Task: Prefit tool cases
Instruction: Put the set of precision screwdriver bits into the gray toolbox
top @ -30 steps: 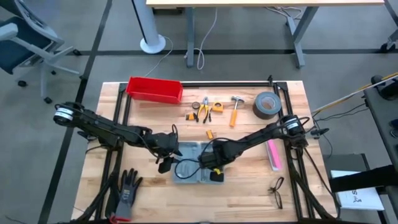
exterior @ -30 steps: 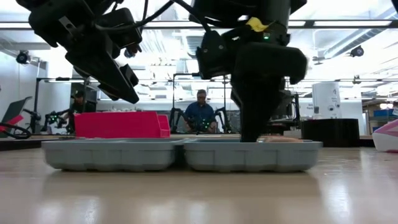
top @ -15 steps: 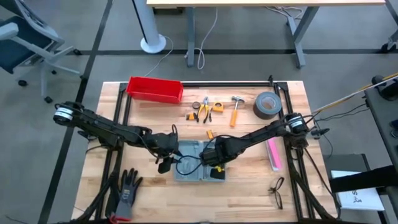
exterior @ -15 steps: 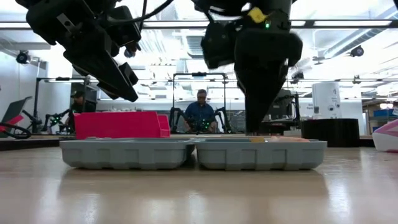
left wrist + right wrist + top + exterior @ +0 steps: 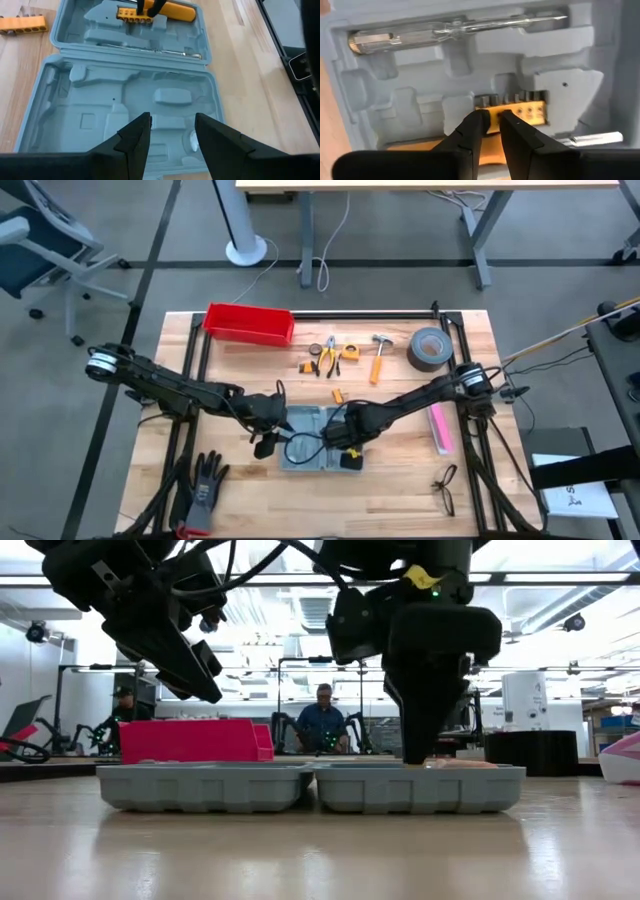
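The grey-blue tool case (image 5: 310,425) lies open and flat on the table, both halves up (image 5: 300,785). Its right half holds a clear-handled screwdriver (image 5: 455,30), an orange bit holder (image 5: 525,112) and an orange handle (image 5: 175,12). My right gripper (image 5: 492,117) points straight down over the bit holder's end, at the height of the case's rim (image 5: 425,755), with a narrow gap between its fingers. My left gripper (image 5: 172,125) hangs open above the case's left half (image 5: 205,690), clear of it and holding nothing. My right gripper stands from above at the orange bit holder's end (image 5: 512,114), fingers pointing down. Orange shows through the narrow gap between the fingers. I cannot tell whether the fingertips touch the holder.
A second orange bit holder (image 5: 22,22) lies on the wood beside the case. Farther back are a red bin (image 5: 248,323), pliers (image 5: 328,352), a hammer (image 5: 378,355) and a tape roll (image 5: 428,348). A pink tool (image 5: 438,428), glasses (image 5: 445,488) and a glove (image 5: 205,485) lie near the front. People sit in the room behind (image 5: 322,720).
The case has slid a little toward the table's right edge. My right gripper has lifted slightly out of the case's right half.
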Tool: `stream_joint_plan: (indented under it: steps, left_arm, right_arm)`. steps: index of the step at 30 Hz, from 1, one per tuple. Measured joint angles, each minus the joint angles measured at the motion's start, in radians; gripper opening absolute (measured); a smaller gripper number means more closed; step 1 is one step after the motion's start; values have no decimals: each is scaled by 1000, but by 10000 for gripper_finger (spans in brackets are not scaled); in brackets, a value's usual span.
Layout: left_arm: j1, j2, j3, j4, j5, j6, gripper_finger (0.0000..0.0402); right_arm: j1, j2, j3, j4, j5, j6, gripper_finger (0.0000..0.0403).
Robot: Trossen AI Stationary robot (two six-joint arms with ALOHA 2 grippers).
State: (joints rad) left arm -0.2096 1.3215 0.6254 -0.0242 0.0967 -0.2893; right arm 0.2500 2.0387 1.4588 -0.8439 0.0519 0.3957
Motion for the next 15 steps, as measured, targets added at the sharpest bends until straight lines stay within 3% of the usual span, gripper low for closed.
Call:
stream_joint_plan:
  steps: [7, 15]
  left_arm:
    - [-2, -15, 0, -7, 1, -1, 162]
    - [-12, -31, 0, -24, 1, -8, 162]
  right_arm:
    - [-19, 67, -6, 63, -31, -45, 47]
    - [-26, 16, 0, 70, -33, -4, 22]
